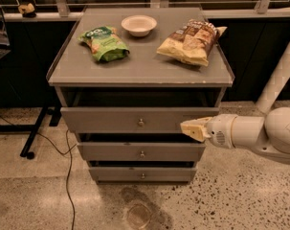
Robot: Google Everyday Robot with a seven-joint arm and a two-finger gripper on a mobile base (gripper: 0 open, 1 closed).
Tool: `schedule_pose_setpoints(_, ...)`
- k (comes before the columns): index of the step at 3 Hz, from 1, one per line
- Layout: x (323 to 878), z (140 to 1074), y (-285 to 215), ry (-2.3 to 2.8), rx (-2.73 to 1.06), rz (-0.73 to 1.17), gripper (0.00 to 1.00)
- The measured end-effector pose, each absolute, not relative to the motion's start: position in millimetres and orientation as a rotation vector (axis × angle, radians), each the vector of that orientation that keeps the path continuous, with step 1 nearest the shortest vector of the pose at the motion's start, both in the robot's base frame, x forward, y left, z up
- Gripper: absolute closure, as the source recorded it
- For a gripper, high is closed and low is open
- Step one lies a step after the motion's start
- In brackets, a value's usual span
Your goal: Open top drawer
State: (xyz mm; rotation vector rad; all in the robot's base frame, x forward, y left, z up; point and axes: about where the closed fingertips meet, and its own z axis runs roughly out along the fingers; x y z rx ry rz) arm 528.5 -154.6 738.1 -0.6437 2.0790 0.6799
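From where I stand, the grey desk [135, 71] faces me with three drawers stacked under its top. The top drawer [106, 120] sits just below the desk surface. It is the widest of the three, and its flat front stands a little forward of the frame, leaving a dark gap above it. Its small round knob [141, 122] is at the centre of the front.

The white arm [259, 133] comes in from the right edge at about the height of that drawer. Its forearm lies close to level, with a thick rounded joint [284, 128] at the far right narrowing into a cylindrical wrist [228, 131]. The pale yellowish tool [191, 128] points left and overlaps the right end of the top drawer's front near its lower corner, well to the right of the knob. Whether it presses against the wood or merely hangs before it, I cannot tell. Nor can I tell whether the tool is wide or narrow.

Below are the middle drawer [111, 151] and the bottom drawer [116, 174], each narrower than the one above.

On the desk top lie a green snack bag [105, 43] at the left, a white bowl [139, 25] at the back centre, and a brown-and-yellow chip bag [191, 41] at the right. A dark cable [67, 176] trails across the speckled floor beside the desk's left side.
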Motion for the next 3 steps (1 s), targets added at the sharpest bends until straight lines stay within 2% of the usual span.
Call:
schedule_pose_setpoints(2, 540.1, 733.1, -154.4, 2.079, -0.591, 0.642, 1.00)
schedule_pose_setpoints(3, 558.4, 720.3, -161.3, 2.098, -0.467, 0.562, 1.00)
